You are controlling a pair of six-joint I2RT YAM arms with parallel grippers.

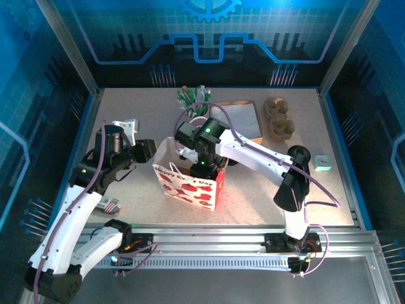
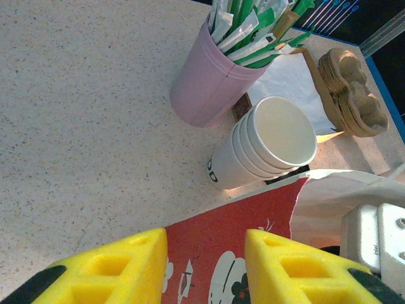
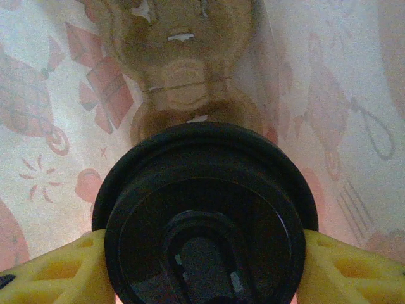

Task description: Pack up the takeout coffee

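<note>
right gripper point(image 3: 204, 269) clamping the takeout coffee, a paper cup with round black plastic lid point(image 3: 205, 209), from both sides, holding it down inside the red-and-white paper gift bag point(image 1: 190, 187) on the speckled worktop point(image 1: 145, 107), left gripper point(image 2: 205, 247) sitting fingers apart at the bag's edge

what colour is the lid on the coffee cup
The lid is black, clearest in the right wrist view.

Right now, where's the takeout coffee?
Right wrist view: the takeout coffee, lid up, sits between the jaws of the right gripper, inside the gift bag at mid-table.
</note>
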